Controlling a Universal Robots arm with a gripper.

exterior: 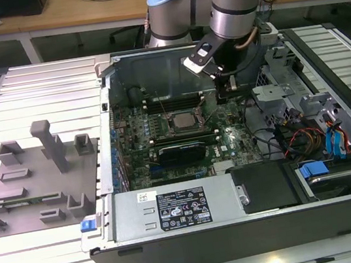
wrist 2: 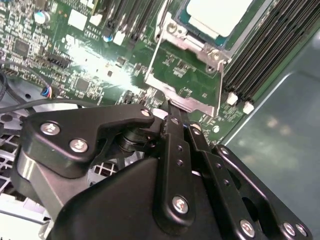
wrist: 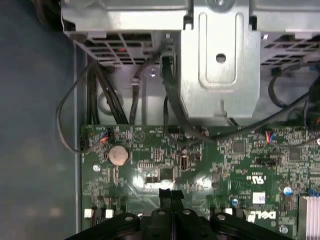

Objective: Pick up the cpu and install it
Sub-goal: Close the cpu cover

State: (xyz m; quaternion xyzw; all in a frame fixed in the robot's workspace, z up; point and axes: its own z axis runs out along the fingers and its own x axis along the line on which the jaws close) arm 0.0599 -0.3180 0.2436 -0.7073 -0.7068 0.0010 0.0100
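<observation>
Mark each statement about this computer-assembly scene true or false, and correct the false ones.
1. The cpu lies in its socket on the motherboard. True.
2. The gripper holds the cpu. False: it is shut on nothing, and the cpu lies apart from it.
3. The grey plate with upright blocks lies inside the computer case. False: it lies outside the case, on the exterior view's left.
4. A round coin battery sits on the motherboard. True.
</observation>
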